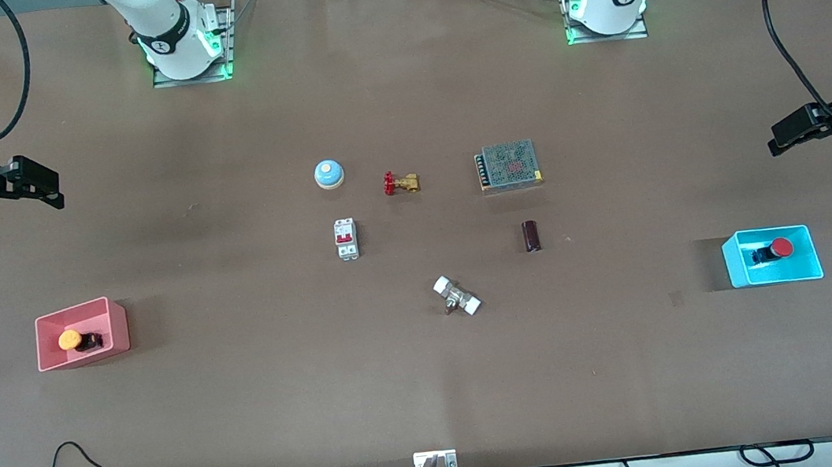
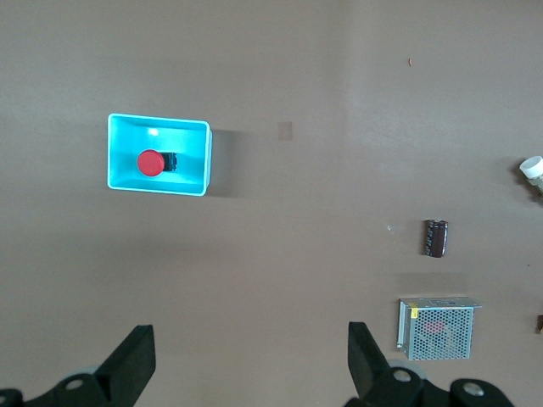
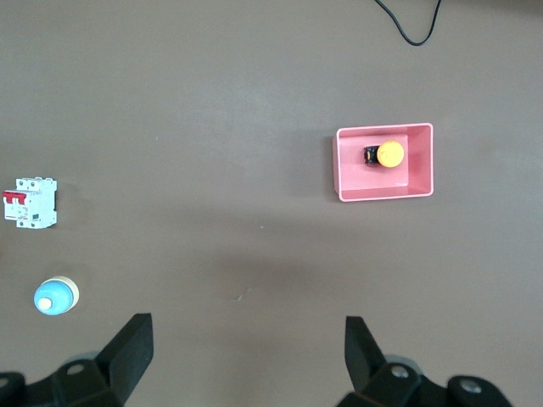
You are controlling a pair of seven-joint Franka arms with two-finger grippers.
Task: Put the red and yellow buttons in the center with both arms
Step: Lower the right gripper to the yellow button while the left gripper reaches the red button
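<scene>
The yellow button [image 1: 70,339] lies on its side in the pink bin [image 1: 76,307] at the right arm's end of the table; it also shows in the right wrist view [image 3: 389,153]. The red button [image 1: 780,247] lies in the cyan bin [image 1: 769,231] at the left arm's end, and in the left wrist view [image 2: 150,163]. My right gripper [image 1: 52,191] hangs open and empty high over bare tabletop, apart from the pink bin [image 3: 383,129]. My left gripper [image 1: 779,140] hangs open and empty high over bare tabletop, apart from the cyan bin [image 2: 159,119].
Round the table's middle [image 1: 425,240] lie a blue dome bell [image 1: 328,173], a brass valve with a red handwheel [image 1: 401,183], a mesh-covered power supply [image 1: 509,165], a white circuit breaker [image 1: 346,239], a dark cylinder [image 1: 531,236] and a white-capped metal fitting [image 1: 457,296].
</scene>
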